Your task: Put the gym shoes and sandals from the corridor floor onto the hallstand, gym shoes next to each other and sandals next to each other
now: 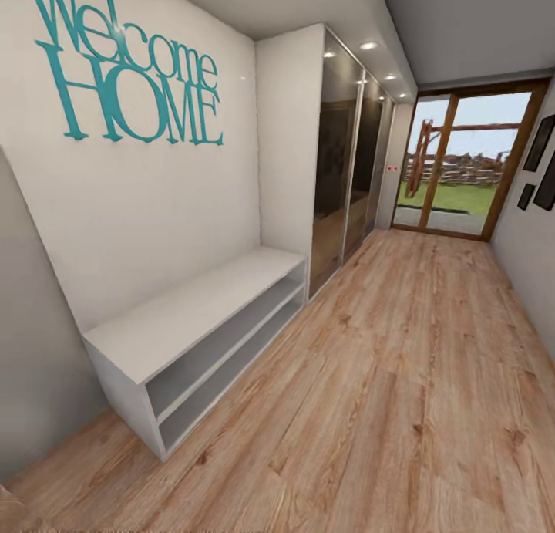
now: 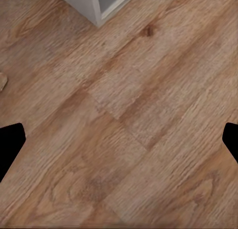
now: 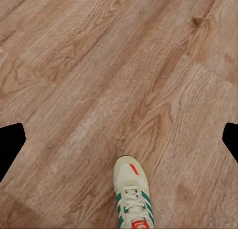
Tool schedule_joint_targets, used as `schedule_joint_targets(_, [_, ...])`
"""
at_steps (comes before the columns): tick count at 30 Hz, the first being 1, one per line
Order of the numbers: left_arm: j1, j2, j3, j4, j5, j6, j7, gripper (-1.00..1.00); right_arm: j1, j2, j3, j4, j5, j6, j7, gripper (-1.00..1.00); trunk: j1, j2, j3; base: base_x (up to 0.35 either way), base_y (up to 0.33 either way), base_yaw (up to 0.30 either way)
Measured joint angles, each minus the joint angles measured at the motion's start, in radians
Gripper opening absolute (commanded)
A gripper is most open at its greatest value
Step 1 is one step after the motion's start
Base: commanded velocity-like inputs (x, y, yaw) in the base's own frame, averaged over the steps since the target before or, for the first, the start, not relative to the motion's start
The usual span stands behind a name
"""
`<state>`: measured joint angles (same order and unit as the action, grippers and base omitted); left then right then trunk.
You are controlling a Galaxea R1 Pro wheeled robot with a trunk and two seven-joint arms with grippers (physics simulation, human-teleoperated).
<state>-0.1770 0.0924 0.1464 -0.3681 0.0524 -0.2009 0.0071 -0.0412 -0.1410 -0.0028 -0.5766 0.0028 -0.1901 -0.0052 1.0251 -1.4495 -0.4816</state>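
My head view was bright and evenly lit: daylight came through the glass door (image 1: pixel 462 159) at the corridor's far end, and small ceiling spots (image 1: pixel 368 45) glared off the wardrobe's glass fronts (image 1: pixel 351 159). The open shelves of the hallstand (image 1: pixel 193 325) lay in soft shadow. Straight lines bowed toward the edges, as with a wide lens. Both wrist views looked soft and slightly blurred; the floor (image 2: pixel 129 119) grain smeared, and the gym shoe (image 3: pixel 132 196) cast perhaps a faint shadow.
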Motion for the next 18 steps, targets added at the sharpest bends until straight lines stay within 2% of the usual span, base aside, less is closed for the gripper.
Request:
schedule_joint_targets(10, [0.000,0.000,0.000,0.000,0.002,-0.001,0.001,1.00,0.000,0.000,0.000,0.004,-0.001,0.000,0.000,1.00,0.000,0.000,-0.007,0.000,-0.007,0.271])
schedule_joint_targets(18, [0.000,0.000,0.000,0.000,0.005,-0.002,0.000,1.00,0.000,0.001,0.000,0.007,0.000,0.000,0.000,1.00,0.000,0.000,-0.013,0.000,-0.157,0.270])
